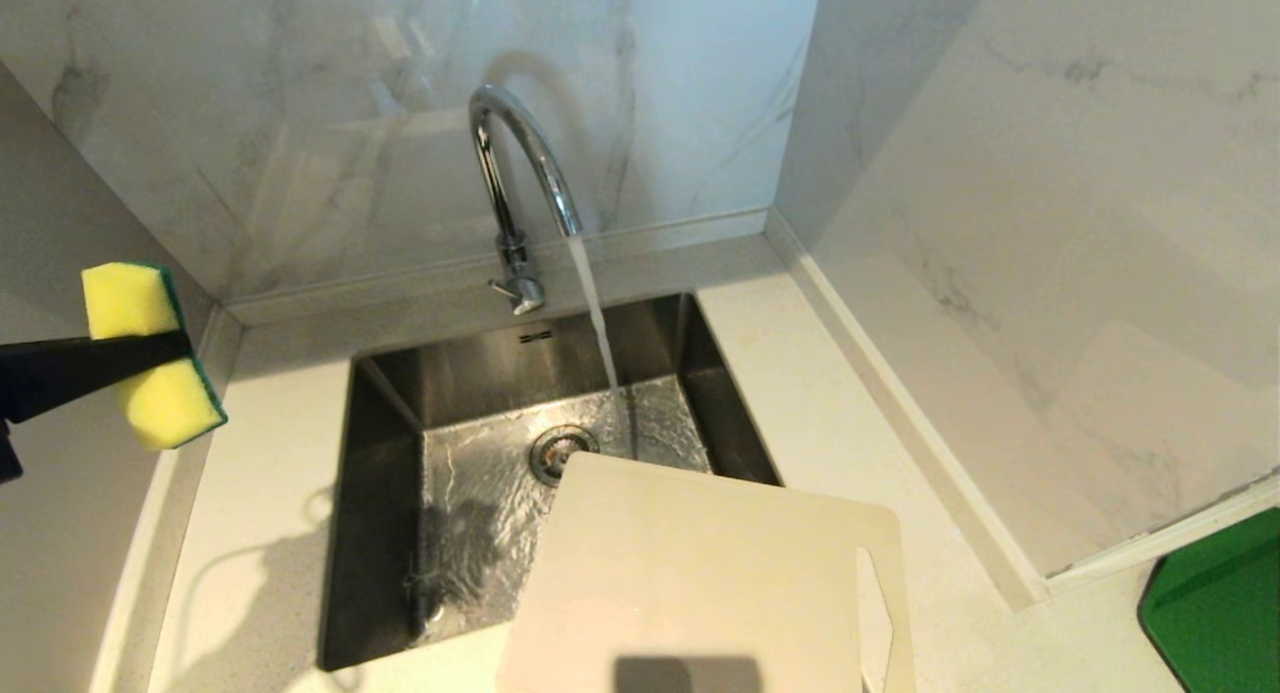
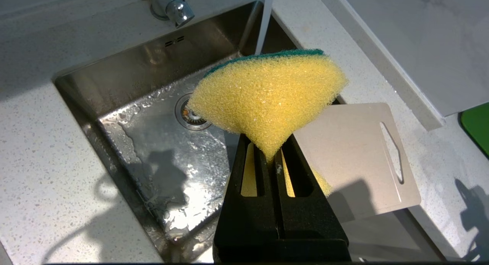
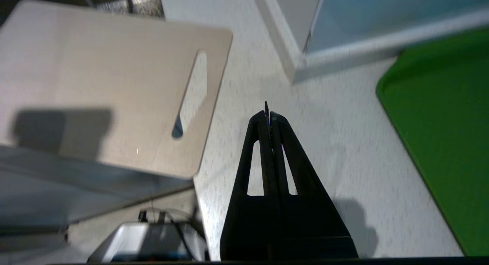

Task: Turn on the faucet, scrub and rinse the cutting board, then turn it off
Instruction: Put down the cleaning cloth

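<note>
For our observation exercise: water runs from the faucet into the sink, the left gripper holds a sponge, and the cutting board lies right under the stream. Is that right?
Not quite. The cutting board lies over the sink's near corner, clear of the stream, as the head view shows. The faucet is running, and the left gripper holds the sponge.

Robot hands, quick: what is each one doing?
Left gripper: shut on the yellow-and-green sponge, held up left of the sink.
Right gripper: shut, holding nothing, above the counter beside the cutting board.
</note>
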Tool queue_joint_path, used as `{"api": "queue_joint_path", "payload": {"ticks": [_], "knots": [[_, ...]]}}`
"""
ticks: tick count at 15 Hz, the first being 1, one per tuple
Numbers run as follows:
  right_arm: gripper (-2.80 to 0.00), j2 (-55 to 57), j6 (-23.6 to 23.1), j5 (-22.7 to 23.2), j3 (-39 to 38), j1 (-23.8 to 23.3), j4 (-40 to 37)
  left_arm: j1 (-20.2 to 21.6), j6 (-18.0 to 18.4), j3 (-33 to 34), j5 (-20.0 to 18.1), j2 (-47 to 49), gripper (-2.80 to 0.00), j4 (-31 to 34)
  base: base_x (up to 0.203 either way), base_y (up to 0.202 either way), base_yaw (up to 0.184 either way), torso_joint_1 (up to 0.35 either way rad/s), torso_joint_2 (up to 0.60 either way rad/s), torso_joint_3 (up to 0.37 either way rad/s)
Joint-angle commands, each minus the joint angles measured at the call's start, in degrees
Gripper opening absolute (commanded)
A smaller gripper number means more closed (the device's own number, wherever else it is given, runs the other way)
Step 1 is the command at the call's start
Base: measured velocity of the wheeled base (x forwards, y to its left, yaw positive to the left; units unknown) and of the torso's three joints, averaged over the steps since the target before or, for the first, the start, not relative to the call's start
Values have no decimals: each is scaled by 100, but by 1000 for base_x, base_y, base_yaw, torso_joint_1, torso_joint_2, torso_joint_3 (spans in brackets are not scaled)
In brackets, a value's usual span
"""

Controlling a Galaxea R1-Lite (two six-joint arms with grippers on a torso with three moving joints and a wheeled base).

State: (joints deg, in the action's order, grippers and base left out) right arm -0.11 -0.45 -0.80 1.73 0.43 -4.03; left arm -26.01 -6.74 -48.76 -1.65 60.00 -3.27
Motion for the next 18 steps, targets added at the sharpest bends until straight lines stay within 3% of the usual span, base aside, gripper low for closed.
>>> {"api": "queue_joint_path", "payload": {"ticks": [1, 9, 14, 18], "knots": [[-280, 2, -113, 37, -182, 1, 509, 0, -8, -7, -11, 3, -280, -7, 0, 0, 0, 0, 0, 0], [-280, 2, 80, 10, -182, 1, 413, 0, -16, 170, -6, 17, -280, -7, 0, 0, 0, 0, 0, 0], [-280, 2, 80, 10, -182, 1, 412, 0, 183, 243, 16, 541, -280, -6, 0, 0, 0, 0, 0, 0], [-280, 2, 80, 10, -182, 9, 420, 7, 484, 189, 15, 1212, -280, 618, 0, 0, 0, 0, 0, 0]]}}
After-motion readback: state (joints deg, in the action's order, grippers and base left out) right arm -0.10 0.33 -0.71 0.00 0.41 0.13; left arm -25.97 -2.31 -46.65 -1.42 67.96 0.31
